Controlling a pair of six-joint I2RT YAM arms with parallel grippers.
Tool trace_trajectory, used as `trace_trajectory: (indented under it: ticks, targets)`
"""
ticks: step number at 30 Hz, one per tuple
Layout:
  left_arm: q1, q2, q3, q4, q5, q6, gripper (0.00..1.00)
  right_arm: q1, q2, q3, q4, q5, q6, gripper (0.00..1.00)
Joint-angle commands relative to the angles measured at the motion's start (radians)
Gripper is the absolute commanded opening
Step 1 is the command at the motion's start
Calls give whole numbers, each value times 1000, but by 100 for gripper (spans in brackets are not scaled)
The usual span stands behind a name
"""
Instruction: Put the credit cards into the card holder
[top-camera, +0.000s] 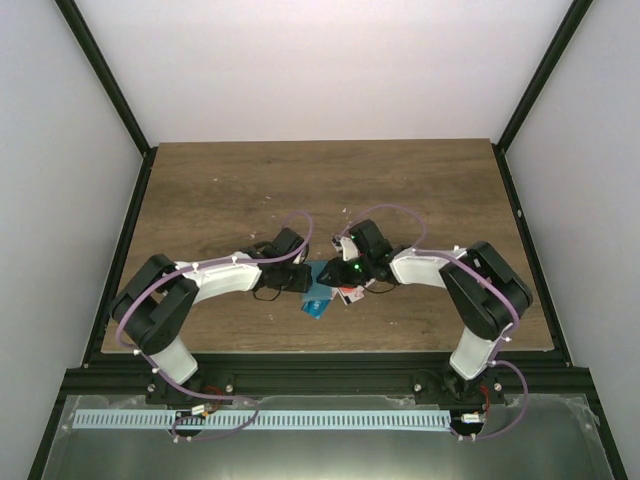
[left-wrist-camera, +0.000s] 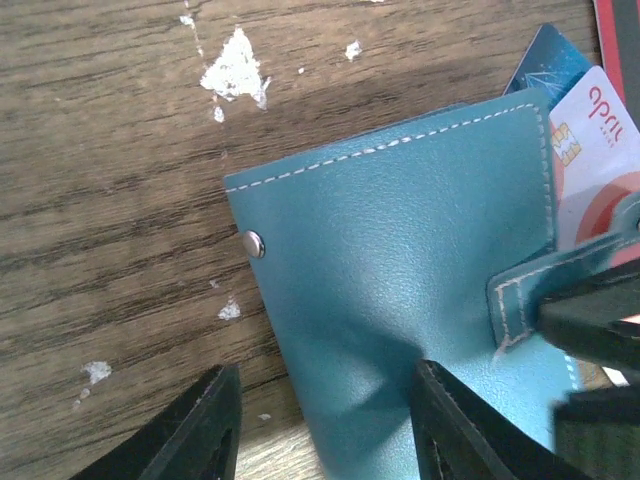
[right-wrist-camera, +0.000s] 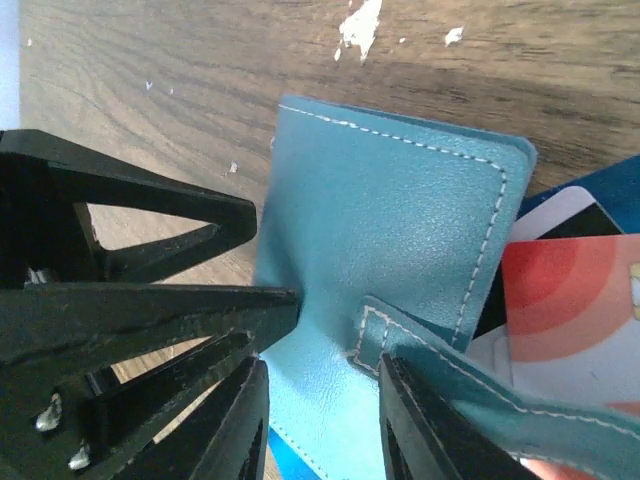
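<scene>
Well, I see the holder (left-wrist-camera: 400, 300) flat on the table (left-wrist-camera: 120, 150) with cards (left-wrist-camera: 595, 150) showing past its edge, my left gripper (left-wrist-camera: 325, 425) part-open astride its corner, gripping nothing, and my right gripper (right-wrist-camera: 320, 420) part-open beside the strap (right-wrist-camera: 430, 350).

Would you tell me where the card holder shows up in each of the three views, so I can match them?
Top external: the card holder is a small teal patch just below the middle.
Left wrist: the card holder fills the centre and lower right.
Right wrist: the card holder fills the centre.
Shared landmark: the white card with red circles, poking out beside it.
</scene>
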Motion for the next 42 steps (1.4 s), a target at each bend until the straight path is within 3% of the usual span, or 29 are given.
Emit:
trace_trajectory:
  ticks: [1, 7, 14, 17, 24, 27, 35, 42]
  targets:
    - [-8, 20, -7, -1, 24, 2, 53, 7, 64, 27, 13, 54, -30, 32]
    - [-1, -6, -66, 75, 97, -33, 78, 8, 75, -34, -21, 179, -44, 27]
    - [45, 12, -189, 325, 304, -108, 80, 8, 80, -97, 44, 128, -16, 24]
    - [48, 25, -191, 361, 307, -123, 71, 7, 81, -106, 63, 108, -8, 24]
    - [49, 25, -181, 403, 304, -161, 23, 7, 61, -100, 54, 100, -11, 24]
    - [49, -5, -166, 367, 283, -162, 8, 7, 28, -94, 43, 92, -16, 25]
    - [46, -190, -53, 10, 60, -47, 4, -11, -136, -40, -57, 147, -36, 34]
    - [9, -230, 68, -284, -306, 13, 4, -61, -266, -81, -69, 190, 8, 39]
